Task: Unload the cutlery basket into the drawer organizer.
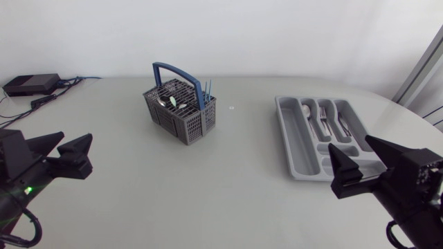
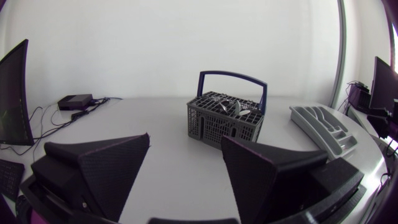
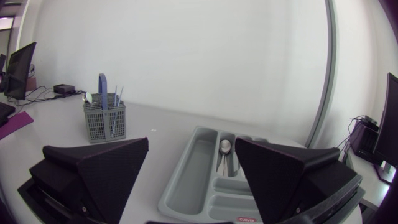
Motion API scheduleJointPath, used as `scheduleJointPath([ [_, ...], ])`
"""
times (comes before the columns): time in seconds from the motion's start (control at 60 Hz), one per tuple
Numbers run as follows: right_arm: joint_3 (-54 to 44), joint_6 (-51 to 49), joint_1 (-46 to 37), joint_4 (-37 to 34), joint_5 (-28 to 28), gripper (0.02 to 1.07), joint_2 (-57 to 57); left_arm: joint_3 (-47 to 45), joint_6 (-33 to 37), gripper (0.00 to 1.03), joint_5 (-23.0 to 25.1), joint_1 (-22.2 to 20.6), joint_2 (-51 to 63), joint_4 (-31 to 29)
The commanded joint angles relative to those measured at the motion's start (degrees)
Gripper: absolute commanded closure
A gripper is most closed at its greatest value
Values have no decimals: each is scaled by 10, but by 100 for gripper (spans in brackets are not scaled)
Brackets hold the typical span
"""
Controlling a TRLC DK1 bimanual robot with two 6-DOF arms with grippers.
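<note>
Near left, the left hand point(image 1: 77, 136) sits empty, fingers point(image 1: 77, 145) apart; the cutlery basket point(image 1: 178, 111) stands far and right of it, nearer this arm. The drawer organizer point(image 1: 287, 138) lies near-to-far just beyond the right hand point(image 1: 348, 142), also spread.

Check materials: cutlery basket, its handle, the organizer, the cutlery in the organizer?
Cutlery basket: likely moulded plastic, matte dark grey, open grid walls.
Handle: probably plastic, blue, slight sheen.
Organizer: likely plastic, smooth light grey, rounded moulded compartments.
Cutlery in the organizer: looks like metal, bright and reflective.
</note>
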Motion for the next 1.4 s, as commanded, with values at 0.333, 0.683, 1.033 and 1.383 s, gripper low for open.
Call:
scheduleJointPath([
  [0.333, 162, 26, 143, 41, 37, 7, 305, 187, 77, 9, 7, -37, 252, -135],
  [0.683, 364, 24, 191, -57, -21, 7, 555, 266, 152, 8, 98, -15, 375, -185],
  [1.033, 583, -25, 198, -199, -91, 7, 738, 279, 172, 9, 124, -11, 413, -163],
  [1.383, 740, -68, 191, -195, -152, 11, 879, 286, 183, 9, 160, 2, 428, -152],
])
